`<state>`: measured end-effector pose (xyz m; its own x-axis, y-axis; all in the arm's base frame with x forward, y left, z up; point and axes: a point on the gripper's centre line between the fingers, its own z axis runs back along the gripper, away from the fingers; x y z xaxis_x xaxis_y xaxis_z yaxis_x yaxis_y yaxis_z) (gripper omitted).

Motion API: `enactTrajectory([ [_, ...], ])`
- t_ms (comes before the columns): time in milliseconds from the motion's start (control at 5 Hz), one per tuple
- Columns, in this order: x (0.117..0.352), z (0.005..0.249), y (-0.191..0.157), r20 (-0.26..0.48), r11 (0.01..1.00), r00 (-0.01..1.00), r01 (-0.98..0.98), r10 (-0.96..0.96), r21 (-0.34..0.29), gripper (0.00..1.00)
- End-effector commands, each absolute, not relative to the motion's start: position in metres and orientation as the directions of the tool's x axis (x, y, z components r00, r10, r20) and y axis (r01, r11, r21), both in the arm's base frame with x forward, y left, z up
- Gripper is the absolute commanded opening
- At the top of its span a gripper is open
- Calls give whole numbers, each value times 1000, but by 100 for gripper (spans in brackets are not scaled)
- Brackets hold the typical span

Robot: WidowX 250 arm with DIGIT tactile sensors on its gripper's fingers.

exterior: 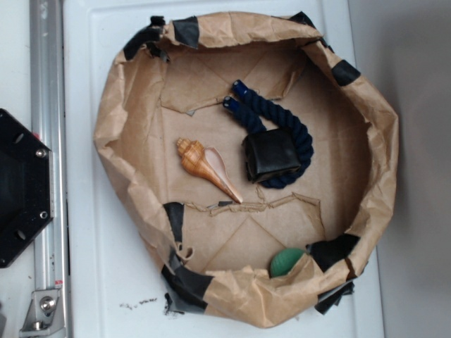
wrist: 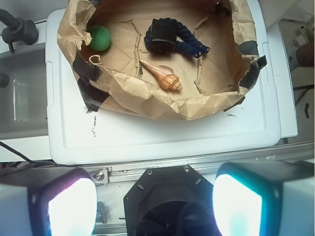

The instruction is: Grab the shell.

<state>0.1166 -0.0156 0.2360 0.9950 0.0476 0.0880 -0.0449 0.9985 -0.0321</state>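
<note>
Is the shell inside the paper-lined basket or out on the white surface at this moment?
Inside. The shell lies on its side on the brown paper floor, ringed by the crumpled paper wall, beside the blue rope.

The green ball [exterior: 287, 261] is half tucked behind the crumpled paper wall [exterior: 282, 292] in the exterior view. Rope [exterior: 282, 127] partly hides under the black block [exterior: 270, 155]. In the wrist view the gripper [wrist: 155, 204] fingers [wrist: 71, 206] are glowing blurs, cropped by the bottom edge. Black base [exterior: 21, 186] runs off the left.
</note>
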Motion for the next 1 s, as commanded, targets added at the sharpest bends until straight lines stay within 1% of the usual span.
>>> enactTrajectory([
  [0,117,236,-16,88,998,995,-45,48,-32,100],
  [200,159,200,-1,195,996,977,77,-84,42,100],
  [400,197,189,10,256,992,959,118,-124,41,100],
  [600,225,162,21,217,993,969,114,-117,27,100],
  [800,232,123,24,126,993,985,121,-122,15,100],
])
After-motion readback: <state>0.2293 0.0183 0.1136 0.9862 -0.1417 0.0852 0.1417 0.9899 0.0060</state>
